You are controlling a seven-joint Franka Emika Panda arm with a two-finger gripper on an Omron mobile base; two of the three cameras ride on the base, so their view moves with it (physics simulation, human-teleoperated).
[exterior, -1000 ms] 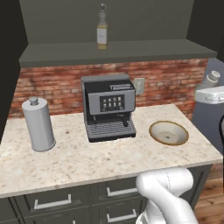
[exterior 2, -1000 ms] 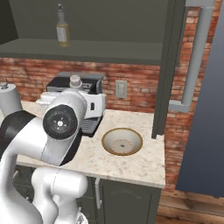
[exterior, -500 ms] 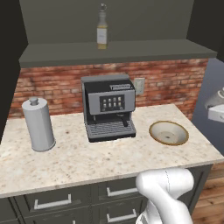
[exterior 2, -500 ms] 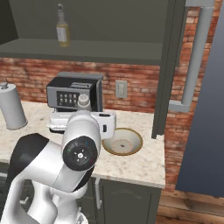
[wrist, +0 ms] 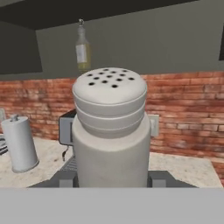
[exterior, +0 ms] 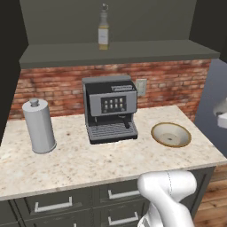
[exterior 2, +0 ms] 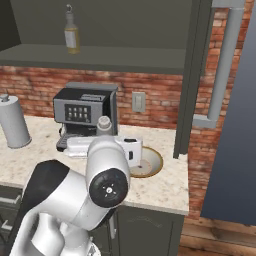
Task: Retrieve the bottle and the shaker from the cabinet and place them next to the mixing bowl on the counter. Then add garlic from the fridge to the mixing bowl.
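While the arm is reaching out over the counter's front right part, the gripper (wrist: 111,181) is holding the white shaker (wrist: 110,131) upright, its fingers (wrist: 65,179) pressing against the shaker's lower body from both sides. Seen from the right base camera, the shaker (exterior 2: 104,125) is poking up just behind the white hand, above the counter (exterior 2: 165,187) and beside the mixing bowl (exterior 2: 150,162), which is sitting near the counter's right edge (its rim is partly hidden by the hand). The bottle (exterior: 103,29) is standing upright on the cabinet shelf (exterior: 115,52), toward the middle, above the coffee machine (exterior: 110,108). That coffee machine is sitting against the brick back wall at the counter's middle, with the mixing bowl (exterior: 171,134) to its right. A paper towel holder (exterior: 39,125) is standing toward the counter's left end, well apart from the bowl.
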